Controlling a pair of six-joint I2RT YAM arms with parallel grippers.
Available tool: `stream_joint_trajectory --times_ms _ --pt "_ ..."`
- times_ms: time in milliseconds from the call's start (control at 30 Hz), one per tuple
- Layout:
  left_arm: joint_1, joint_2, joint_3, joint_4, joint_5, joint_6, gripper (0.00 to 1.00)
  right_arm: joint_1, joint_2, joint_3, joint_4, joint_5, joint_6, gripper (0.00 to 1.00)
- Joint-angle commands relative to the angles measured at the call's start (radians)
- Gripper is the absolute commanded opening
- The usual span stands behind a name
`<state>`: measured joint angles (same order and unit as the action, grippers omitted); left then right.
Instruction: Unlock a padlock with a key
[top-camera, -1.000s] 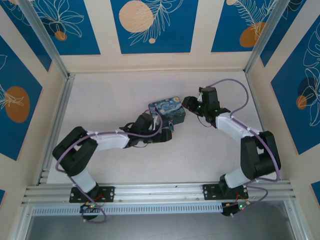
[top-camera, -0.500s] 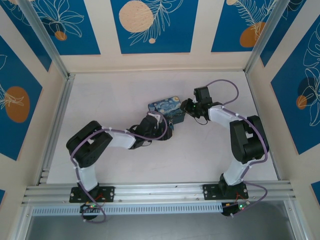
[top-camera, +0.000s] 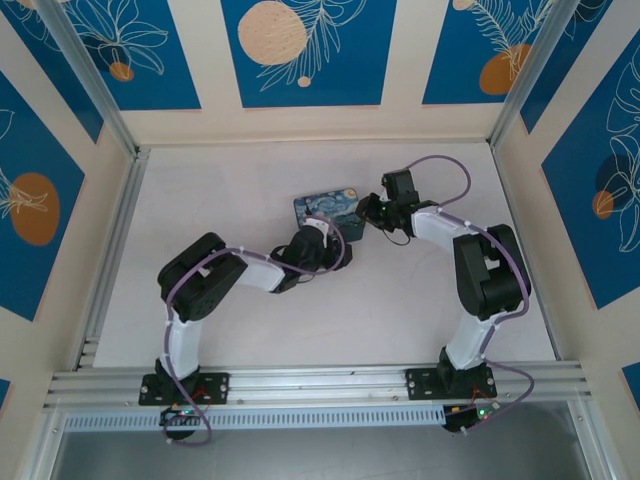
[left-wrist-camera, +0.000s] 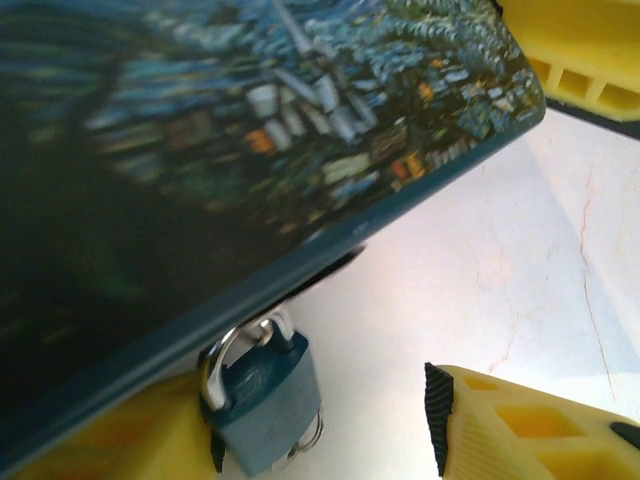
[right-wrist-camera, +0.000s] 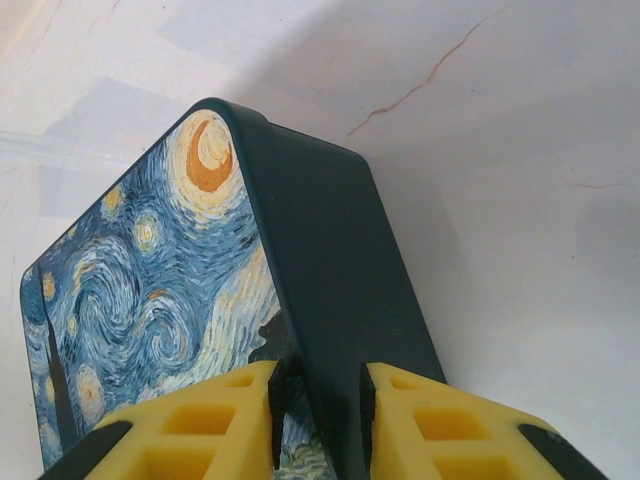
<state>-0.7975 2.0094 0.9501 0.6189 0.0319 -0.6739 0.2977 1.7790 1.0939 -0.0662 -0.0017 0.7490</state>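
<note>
Tally. Arms: two, left arm (top-camera: 255, 275) and right arm (top-camera: 440, 228), with one purple cable (top-camera: 445, 165) looped on each. Grippers: two, left gripper (top-camera: 330, 243) and right gripper (top-camera: 368, 213); yellow fingers (right-wrist-camera: 200, 425), two per gripper. Starry-night box (top-camera: 327, 208): one. Padlock (left-wrist-camera: 265, 405): one, with one silver shackle. Thin metal ring (left-wrist-camera: 312, 438) at the padlock's underside: one; keys cannot be counted. Table (top-camera: 230, 190): one. Blue leaf-print panels (top-camera: 305, 50) on the back wall: three.
</note>
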Motion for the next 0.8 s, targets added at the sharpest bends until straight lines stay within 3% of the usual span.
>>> stream_joint_trajectory --times_ms 0,500,767 --pt "-0.005 0.040 0.027 0.023 -0.030 0.002 0.51 0.014 0.045 -0.002 -0.062 -0.012 0.004 0.27" --pt "-0.005 0.037 0.037 0.027 -0.056 -0.023 0.27 0.015 0.054 0.003 -0.061 -0.017 0.011 0.27" --pt "-0.004 0.027 0.041 0.020 -0.058 -0.030 0.09 0.018 0.057 -0.002 -0.058 -0.024 0.023 0.26"
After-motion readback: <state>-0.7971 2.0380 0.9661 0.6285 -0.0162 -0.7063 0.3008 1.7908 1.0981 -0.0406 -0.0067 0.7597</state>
